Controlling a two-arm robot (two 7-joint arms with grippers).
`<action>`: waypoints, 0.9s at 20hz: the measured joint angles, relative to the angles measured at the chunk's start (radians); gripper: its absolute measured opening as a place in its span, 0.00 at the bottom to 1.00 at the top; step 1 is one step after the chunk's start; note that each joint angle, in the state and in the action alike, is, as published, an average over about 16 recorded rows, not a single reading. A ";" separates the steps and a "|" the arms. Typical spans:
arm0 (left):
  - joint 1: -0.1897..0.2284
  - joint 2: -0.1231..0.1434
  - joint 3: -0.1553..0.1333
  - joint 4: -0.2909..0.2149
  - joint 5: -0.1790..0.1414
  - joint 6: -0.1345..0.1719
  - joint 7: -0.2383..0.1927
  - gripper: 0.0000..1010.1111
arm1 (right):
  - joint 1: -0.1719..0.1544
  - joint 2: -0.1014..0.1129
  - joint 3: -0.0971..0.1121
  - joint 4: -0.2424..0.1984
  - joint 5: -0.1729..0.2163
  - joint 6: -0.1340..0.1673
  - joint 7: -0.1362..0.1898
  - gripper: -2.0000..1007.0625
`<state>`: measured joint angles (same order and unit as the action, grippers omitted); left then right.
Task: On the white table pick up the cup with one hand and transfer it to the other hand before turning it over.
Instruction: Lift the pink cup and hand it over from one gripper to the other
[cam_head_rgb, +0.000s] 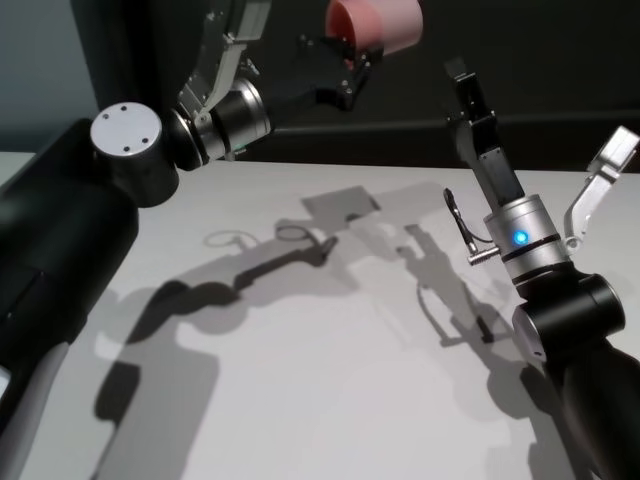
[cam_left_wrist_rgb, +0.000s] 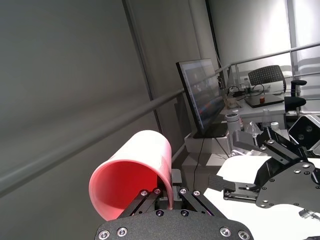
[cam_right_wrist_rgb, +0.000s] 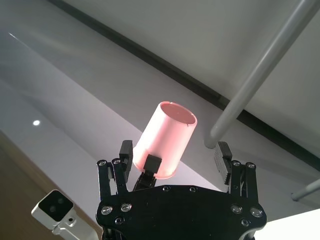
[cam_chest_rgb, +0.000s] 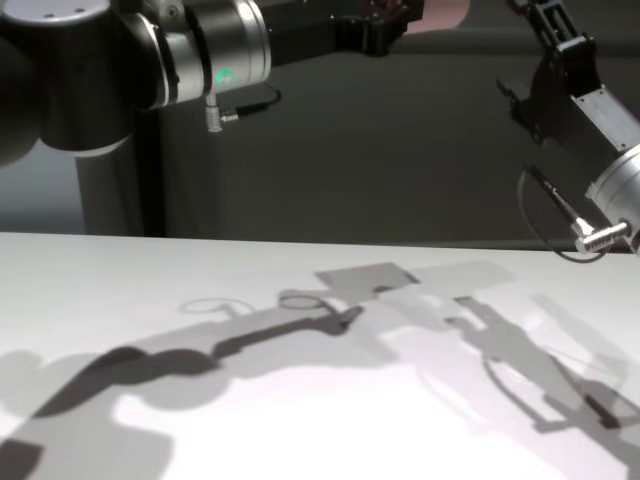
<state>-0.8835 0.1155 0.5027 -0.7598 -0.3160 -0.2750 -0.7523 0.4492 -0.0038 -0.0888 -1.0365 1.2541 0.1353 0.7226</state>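
Observation:
High above the white table (cam_head_rgb: 300, 380), my left gripper (cam_head_rgb: 350, 72) is shut on the rim of the pink cup (cam_head_rgb: 378, 24). The cup lies tilted on its side. In the left wrist view its open mouth (cam_left_wrist_rgb: 131, 176) faces the camera, with one finger inside the wall and one outside. My right gripper (cam_head_rgb: 538, 122) is raised to the right of the cup, open wide and holding nothing. In the right wrist view the cup (cam_right_wrist_rgb: 166, 139) shows ahead, in line with the gap between the right fingers (cam_right_wrist_rgb: 223, 154). The chest view catches only a pink edge of the cup (cam_chest_rgb: 446, 12).
Both arms throw long shadows across the table (cam_chest_rgb: 300, 420). A dark wall rises behind the table's far edge. My left forearm (cam_head_rgb: 60, 230) reaches over the table's left side. The right forearm (cam_head_rgb: 575, 330) stands over the near right corner.

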 joint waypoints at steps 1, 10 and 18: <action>0.000 0.000 0.000 0.000 0.000 0.000 0.000 0.05 | 0.013 -0.002 -0.002 0.019 0.005 0.001 0.011 0.99; 0.000 0.000 0.000 0.000 0.000 0.000 0.000 0.05 | 0.121 -0.011 -0.019 0.190 0.047 0.009 0.105 1.00; 0.000 0.000 0.000 0.000 0.000 0.000 0.000 0.05 | 0.199 -0.018 -0.034 0.311 0.071 0.006 0.160 1.00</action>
<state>-0.8835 0.1155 0.5027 -0.7599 -0.3160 -0.2750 -0.7523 0.6481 -0.0215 -0.1225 -0.7260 1.3255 0.1410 0.8823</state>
